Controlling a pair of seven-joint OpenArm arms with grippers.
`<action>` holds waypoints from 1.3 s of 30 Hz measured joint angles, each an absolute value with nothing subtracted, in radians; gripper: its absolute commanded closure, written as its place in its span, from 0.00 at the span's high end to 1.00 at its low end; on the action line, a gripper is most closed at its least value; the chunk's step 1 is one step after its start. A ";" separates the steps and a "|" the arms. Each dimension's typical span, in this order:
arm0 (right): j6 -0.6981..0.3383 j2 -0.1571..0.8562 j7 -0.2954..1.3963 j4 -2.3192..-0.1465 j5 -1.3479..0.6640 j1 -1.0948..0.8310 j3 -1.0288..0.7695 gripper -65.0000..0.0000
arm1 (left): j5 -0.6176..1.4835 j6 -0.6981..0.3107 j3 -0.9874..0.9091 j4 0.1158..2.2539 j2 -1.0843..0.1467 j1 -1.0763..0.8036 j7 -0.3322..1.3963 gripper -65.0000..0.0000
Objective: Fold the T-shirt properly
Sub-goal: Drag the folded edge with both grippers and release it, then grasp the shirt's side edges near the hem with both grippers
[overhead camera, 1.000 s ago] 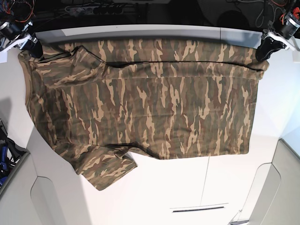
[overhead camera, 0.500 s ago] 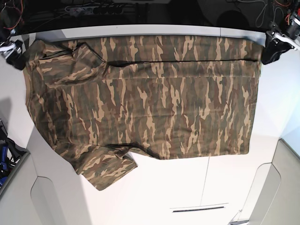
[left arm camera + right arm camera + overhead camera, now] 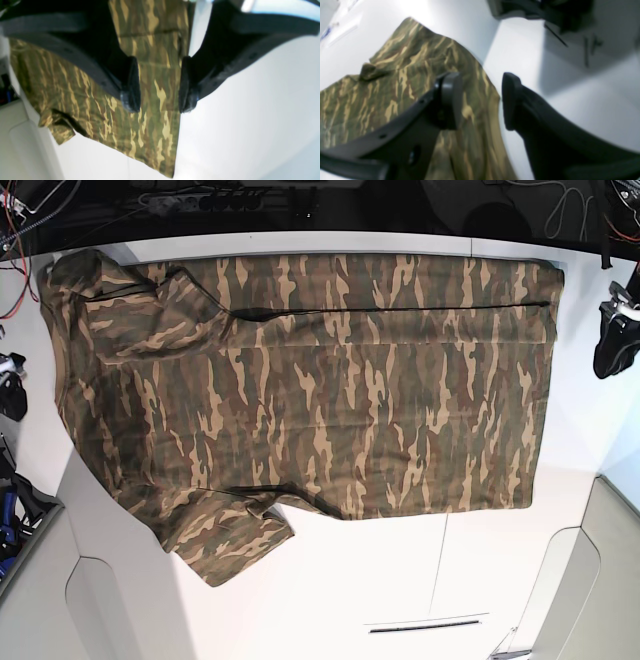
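Note:
The camouflage T-shirt [image 3: 320,400] lies spread across the white table, its far strip folded over along a dark line and one sleeve [image 3: 230,545] sticking out at the near left. My left gripper [image 3: 612,345] hovers off the shirt's right edge, open and holding nothing. In the left wrist view the left gripper [image 3: 158,100] has its fingers apart above the T-shirt's edge [image 3: 150,135]. At the left border my right gripper [image 3: 10,395] stands beside the shirt. The right wrist view shows the right gripper [image 3: 480,100] open over the T-shirt's edge [image 3: 415,62], with nothing between its fingers.
The white table [image 3: 350,600] has panel seams and a narrow slot [image 3: 420,626] near the front. Cables and a power strip [image 3: 200,198] lie in the dark strip behind the far edge. Dark and blue gear [image 3: 8,520] sits at the left border.
Both grippers opened and let go of the shirt's far corners, then drew back toward the near side. The far edge now lies flat on the table.

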State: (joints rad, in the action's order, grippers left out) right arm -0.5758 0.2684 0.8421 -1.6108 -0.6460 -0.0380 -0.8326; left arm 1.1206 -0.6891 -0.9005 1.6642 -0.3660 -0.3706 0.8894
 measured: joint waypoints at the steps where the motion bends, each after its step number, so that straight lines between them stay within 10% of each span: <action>1: -0.575 0.269 0.825 -1.610 -0.614 -0.018 -0.803 0.40 | 1.089 -0.689 -0.878 1.664 -0.379 -0.360 0.878 0.44; 13: -0.521 0.269 0.675 -1.332 -0.389 0.239 -0.524 0.40 | 0.735 -0.636 -0.536 1.612 -0.488 -0.148 0.645 0.60; 39: -0.421 0.372 0.425 -0.794 -0.220 0.397 -0.513 0.40 | 0.648 -0.625 -0.334 0.738 -0.523 0.350 0.542 0.60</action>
